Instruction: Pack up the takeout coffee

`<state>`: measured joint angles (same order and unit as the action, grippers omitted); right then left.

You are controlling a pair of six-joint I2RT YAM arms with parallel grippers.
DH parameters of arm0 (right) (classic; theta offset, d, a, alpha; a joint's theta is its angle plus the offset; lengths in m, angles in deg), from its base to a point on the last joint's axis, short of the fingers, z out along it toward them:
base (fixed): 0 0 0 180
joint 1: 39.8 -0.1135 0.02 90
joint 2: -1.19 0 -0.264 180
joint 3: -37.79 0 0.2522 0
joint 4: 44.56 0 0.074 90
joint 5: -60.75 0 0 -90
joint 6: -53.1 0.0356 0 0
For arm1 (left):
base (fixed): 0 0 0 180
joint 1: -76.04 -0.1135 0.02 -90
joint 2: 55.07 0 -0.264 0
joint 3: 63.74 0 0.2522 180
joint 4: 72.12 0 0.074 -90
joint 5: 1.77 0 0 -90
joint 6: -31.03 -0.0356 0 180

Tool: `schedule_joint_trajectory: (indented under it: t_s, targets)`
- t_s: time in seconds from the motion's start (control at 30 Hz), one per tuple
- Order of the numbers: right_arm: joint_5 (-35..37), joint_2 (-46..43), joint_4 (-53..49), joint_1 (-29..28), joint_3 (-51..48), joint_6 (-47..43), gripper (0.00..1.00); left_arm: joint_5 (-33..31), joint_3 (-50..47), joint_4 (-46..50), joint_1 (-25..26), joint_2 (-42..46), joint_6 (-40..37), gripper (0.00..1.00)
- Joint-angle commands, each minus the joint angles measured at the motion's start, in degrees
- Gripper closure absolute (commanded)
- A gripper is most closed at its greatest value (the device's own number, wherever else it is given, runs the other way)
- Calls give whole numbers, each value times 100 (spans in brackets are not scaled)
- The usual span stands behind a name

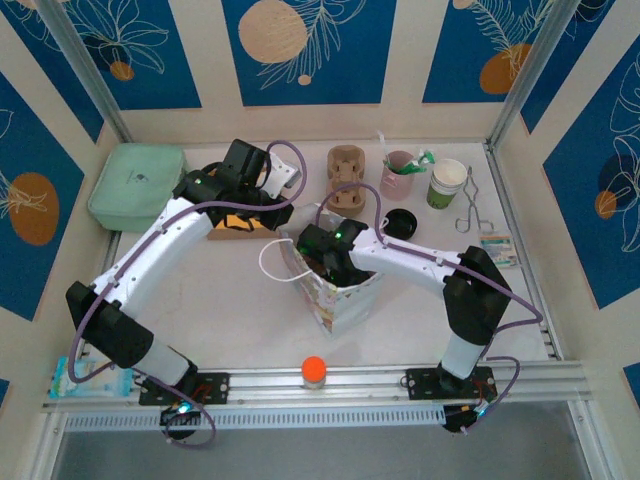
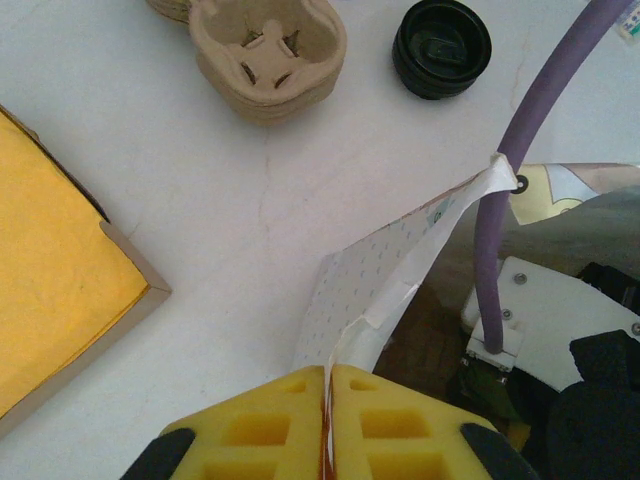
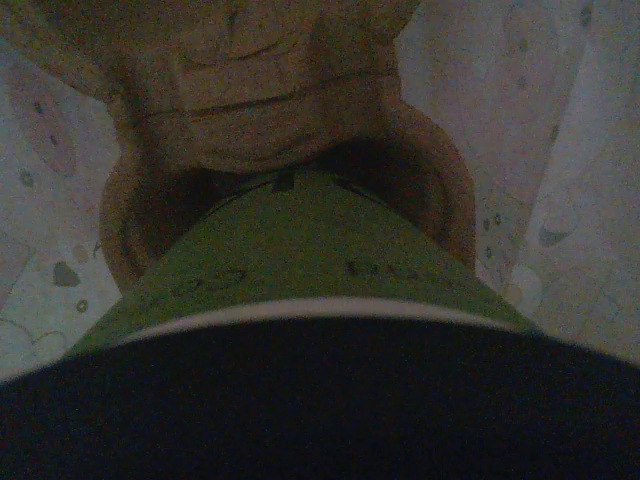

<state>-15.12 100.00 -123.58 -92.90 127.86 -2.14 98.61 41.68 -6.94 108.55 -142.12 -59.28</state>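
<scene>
White arms [image 1: 150, 250], black joints [image 1: 470, 290], purple cables [image 2: 500, 250]

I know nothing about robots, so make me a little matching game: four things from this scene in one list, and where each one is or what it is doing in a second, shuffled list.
Column one
1. takeout coffee
2. left tool
3. loose black lid
4. metal tongs

Column two
A. on the table beside the stacked green cups
B. shut on the top edge of the paper bag
C. inside the paper bag
D. on the table near the pink cup

Pairs: 1-C, 2-B, 3-D, 4-A
</scene>
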Motion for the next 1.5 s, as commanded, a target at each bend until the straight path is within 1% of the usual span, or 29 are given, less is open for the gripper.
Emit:
schedule_joint_trajectory:
  t_s: [0.0, 0.57, 1.13, 1.47]
  targets:
    - [-233, -67, -216, 37, -183, 84, 59, -225, 169, 16, 10, 188, 58, 90]
    - [-298, -274, -374, -97, -386, 239, 59, -742, 269, 147, 7, 104, 12, 90]
    - [-473, -156, 30, -170, -685, 382, 59, -667, 174, 74, 163, 95, 49, 90]
    - [-456, -127, 109, -226, -697, 425, 59, -870, 98, 124, 231, 65, 48, 91]
